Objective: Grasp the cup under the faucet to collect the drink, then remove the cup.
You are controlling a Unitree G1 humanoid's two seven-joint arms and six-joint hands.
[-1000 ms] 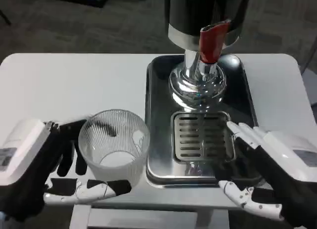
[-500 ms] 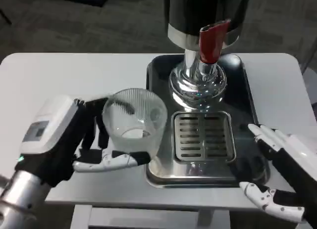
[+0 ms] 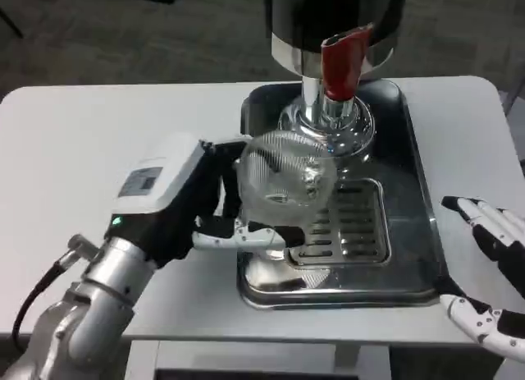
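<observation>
My left hand (image 3: 176,203) grips a clear ribbed cup (image 3: 287,179) and holds it above the left part of the slotted drip grate (image 3: 349,224). The cup sits just below and left of the red faucet lever (image 3: 340,61) on the black and chrome dispenser (image 3: 328,35). It looks empty. My right hand (image 3: 492,269) hangs open at the lower right, off the tray's right edge, holding nothing.
The dispenser and grate stand in a dark metal tray (image 3: 414,175) on the white table (image 3: 98,142). The table's front edge runs close below the tray. Bare tabletop lies to the left of the tray.
My left hand has carried the cup to the right, from above the table beside the tray to over the grate under the faucet. My right hand has drawn back to the right.
</observation>
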